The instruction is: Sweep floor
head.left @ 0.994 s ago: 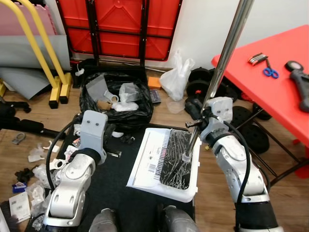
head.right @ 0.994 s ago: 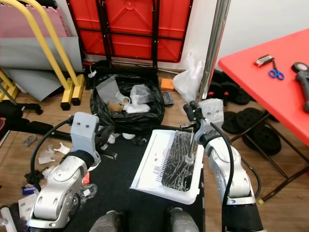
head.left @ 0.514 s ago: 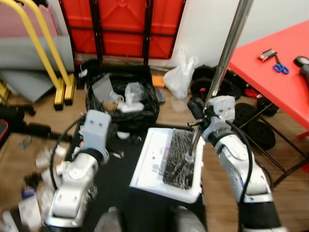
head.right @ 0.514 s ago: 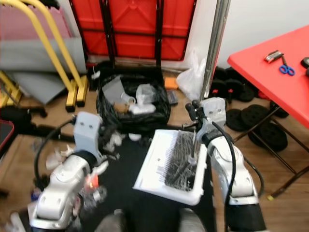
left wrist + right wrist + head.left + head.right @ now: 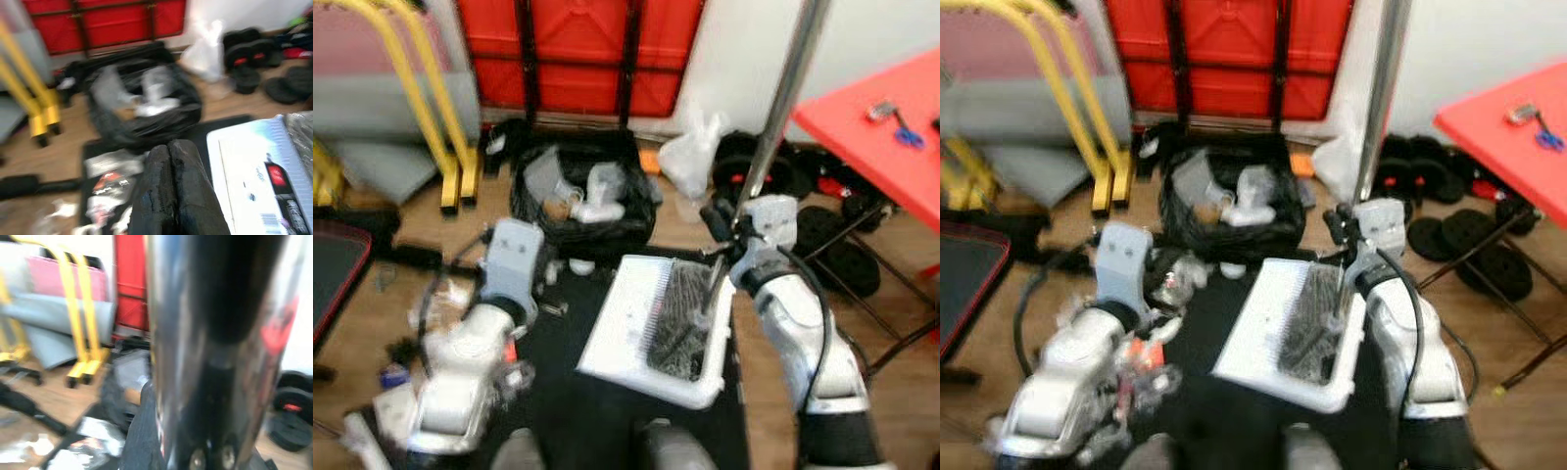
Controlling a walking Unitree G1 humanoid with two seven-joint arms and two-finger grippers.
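Black bin bag (image 5: 582,201) holding crumpled rubbish (image 5: 597,196)

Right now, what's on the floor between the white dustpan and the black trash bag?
A small white scrap on the black mat, between the dustpan and trash bag, in the left eye view.

The broom pole (image 5: 781,108) is cut off at the upper edge; the litter (image 5: 421,323) at lower left is blurred beyond telling.

Bright, even indoor light; every view blurred.
Head views smear most toward the lower left, and the metal pole (image 5: 215,347) carries soft red reflections.
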